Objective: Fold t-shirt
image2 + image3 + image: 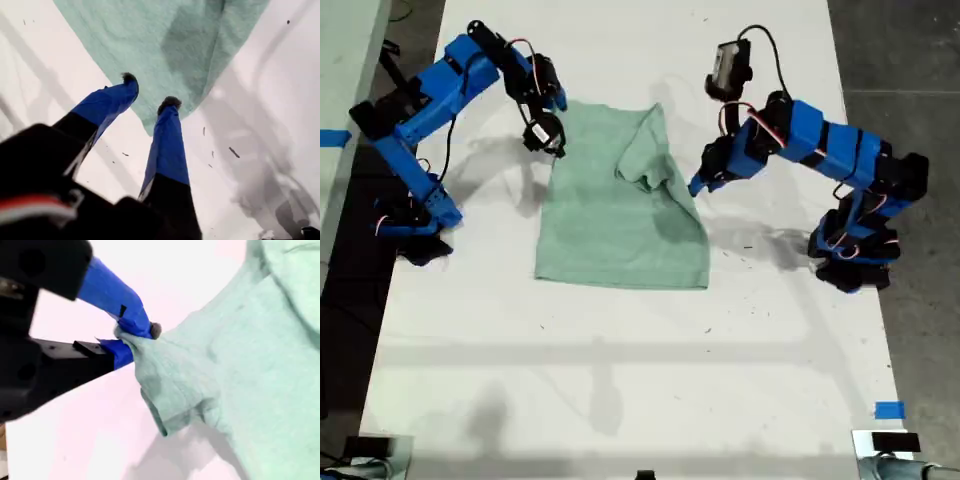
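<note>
**Side fold under way**

The t-shirt [620, 205] lies mid-table [620, 380], partly folded. My second gripper [125, 337] is clenched on a bunched edge; my first gripper [150, 102] hangs parted over a corner. Next, I judge: let go of the pinched edge.

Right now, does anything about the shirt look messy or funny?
Yes. The t-shirt is not flat: near its top edge in the exterior view, cloth bunches into a rumpled flap. My second gripper pinches a scrunched corner, so the cloth puckers there. My first gripper is open over another corner.
</note>
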